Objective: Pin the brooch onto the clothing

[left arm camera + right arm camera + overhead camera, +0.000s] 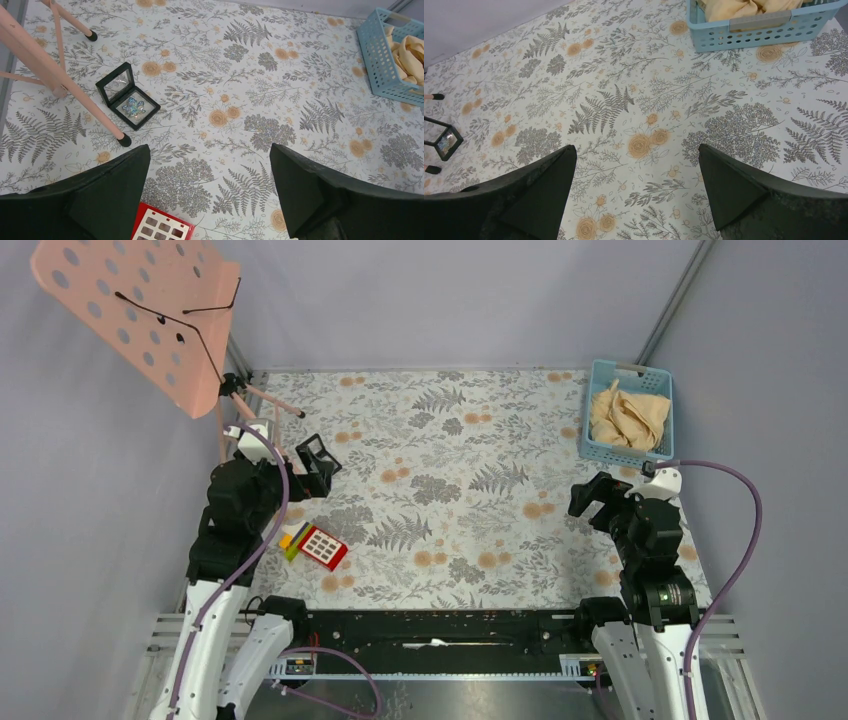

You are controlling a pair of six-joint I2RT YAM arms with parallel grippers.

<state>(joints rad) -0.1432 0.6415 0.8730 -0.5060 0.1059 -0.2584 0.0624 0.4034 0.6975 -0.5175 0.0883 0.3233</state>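
My left gripper [209, 161] hung spread wide, empty, with the brooch [133, 106] ahead in its open black case [118, 82] (just beside a pink stand leg [75, 91]). My right gripper [636, 157] gaped too, holding nothing. The shirt [734, 7] lay bunched in the blue basket [769, 32], far right.
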